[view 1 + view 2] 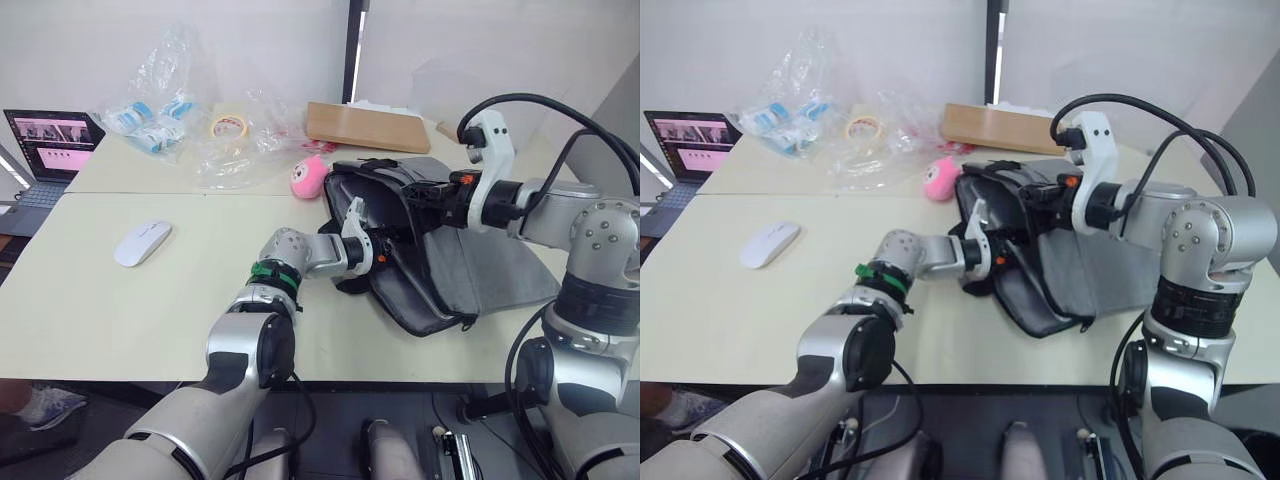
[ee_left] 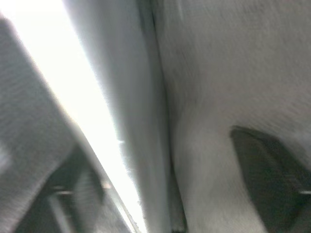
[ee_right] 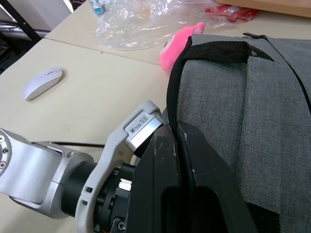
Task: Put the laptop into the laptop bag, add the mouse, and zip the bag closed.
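Observation:
The grey laptop bag (image 1: 500,265) lies on the right half of the table with its mouth facing left. My right gripper (image 3: 177,133) is shut on the bag's black-edged upper rim and holds that side lifted. My left gripper (image 1: 383,243) reaches into the gap under the raised side. In the left wrist view its fingers (image 2: 272,179) stand apart between grey fabric walls, beside a pale smooth strip. I cannot tell whether that strip is the laptop, which is otherwise hidden. The white mouse (image 1: 142,242) rests on the table well to the left, away from both grippers.
A pink fluffy ball (image 1: 309,176) sits just left of the bag's far corner. Behind it lie crumpled clear plastic bags with a tape roll (image 1: 230,127) and a flat brown box (image 1: 368,126). A small dark laptop with a pink screen (image 1: 50,140) stands at the far left.

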`<state>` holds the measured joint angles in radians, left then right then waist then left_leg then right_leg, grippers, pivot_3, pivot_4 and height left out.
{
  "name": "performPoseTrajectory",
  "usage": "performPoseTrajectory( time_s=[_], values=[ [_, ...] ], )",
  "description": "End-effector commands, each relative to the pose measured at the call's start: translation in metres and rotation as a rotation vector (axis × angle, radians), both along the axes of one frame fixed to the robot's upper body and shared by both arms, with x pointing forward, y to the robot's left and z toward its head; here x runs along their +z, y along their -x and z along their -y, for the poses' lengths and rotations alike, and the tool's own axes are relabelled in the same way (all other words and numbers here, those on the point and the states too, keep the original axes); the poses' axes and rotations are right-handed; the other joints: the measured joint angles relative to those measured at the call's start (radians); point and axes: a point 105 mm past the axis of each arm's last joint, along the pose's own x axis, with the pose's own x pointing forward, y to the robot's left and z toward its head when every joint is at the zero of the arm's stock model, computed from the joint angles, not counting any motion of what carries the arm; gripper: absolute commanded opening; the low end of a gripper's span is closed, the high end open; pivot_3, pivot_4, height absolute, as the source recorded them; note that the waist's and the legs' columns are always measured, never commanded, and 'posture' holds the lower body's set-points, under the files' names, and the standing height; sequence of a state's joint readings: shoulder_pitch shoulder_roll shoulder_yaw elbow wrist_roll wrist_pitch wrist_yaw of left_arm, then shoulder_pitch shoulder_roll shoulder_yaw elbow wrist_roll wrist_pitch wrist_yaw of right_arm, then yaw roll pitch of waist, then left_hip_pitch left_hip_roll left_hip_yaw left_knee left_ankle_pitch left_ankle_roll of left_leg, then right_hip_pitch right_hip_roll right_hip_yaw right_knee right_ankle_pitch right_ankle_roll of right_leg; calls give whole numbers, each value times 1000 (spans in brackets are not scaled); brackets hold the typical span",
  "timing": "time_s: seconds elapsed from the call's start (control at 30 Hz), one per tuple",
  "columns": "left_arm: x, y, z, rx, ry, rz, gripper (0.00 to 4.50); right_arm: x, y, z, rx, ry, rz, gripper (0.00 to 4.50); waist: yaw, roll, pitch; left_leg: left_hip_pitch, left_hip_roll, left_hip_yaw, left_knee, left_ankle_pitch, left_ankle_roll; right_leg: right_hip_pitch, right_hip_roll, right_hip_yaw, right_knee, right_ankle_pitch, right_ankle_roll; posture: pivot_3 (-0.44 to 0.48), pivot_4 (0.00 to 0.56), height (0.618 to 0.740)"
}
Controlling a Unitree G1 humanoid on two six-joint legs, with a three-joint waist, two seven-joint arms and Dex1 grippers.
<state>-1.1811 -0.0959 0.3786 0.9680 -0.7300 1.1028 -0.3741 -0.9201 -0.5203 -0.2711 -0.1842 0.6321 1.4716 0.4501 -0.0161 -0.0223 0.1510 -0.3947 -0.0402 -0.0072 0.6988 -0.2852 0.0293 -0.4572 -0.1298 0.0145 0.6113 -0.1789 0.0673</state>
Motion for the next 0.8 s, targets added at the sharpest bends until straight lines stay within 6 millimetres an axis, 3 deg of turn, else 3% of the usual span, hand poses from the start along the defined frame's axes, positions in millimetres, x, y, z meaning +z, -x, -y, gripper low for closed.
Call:
performPoseTrajectory(
  time_s=[0.03, 0.33, 0.4, 0.47, 0.63, 0.7, 0.8],
  values=[
    [16, 2, -19, -32, -10, 87, 4459, 11, 2, -1, 20, -11, 60, 0, -6, 0, 0, 0, 0, 0, 0, 0, 0, 0, 0, 0, 0, 0, 0, 0, 150, 740],
    [37, 8, -105, 2, -106, 264, 4459, 4, -3, -8, 47, -21, 54, 0, -16, 0, 0, 1, 0, -1, 1, 0, -1, 1, 0, 0, 2, 0, 0, 0, 150, 740],
    [41, 11, -115, 5, -102, 285, 4459, 2, -4, -10, 52, -22, 52, 0, -17, 0, 0, 1, 0, -1, 1, 0, -1, 1, 0, 0, 2, 0, 0, 0, 150, 740],
    [40, 15, -128, 13, -145, 328, 4459, 0, -5, -13, 58, -24, 52, 0, -17, 0, 0, 1, 0, -1, 1, 1, -1, 1, 0, 0, 2, 0, 0, 0, 150, 740],
    [36, 25, -189, 170, -285, 534, 4459, -8, -7, -24, 83, -15, 57, 0, -32, 1, 0, 3, 1, -1, -2, 1, -2, 0, 0, 2, 3, 0, 0, 0, 150, 740],
    [42, 32, -203, 238, -293, 640, 4459, -12, -7, -28, 91, -2, 63, 0, -28, 1, 0, 4, 2, -1, -3, 1, -2, 0, 1, 2, 2, 0, 0, 0, 150, 740],
    [31, 49, -222, 286, -397, 736, 4459, -20, -7, -35, 105, 15, 67, 0, -26, 1, 0, 3, 3, -1, -2, 1, -2, 1, 0, 2, 1, 0, -1, 0, 150, 740]
  ],
)
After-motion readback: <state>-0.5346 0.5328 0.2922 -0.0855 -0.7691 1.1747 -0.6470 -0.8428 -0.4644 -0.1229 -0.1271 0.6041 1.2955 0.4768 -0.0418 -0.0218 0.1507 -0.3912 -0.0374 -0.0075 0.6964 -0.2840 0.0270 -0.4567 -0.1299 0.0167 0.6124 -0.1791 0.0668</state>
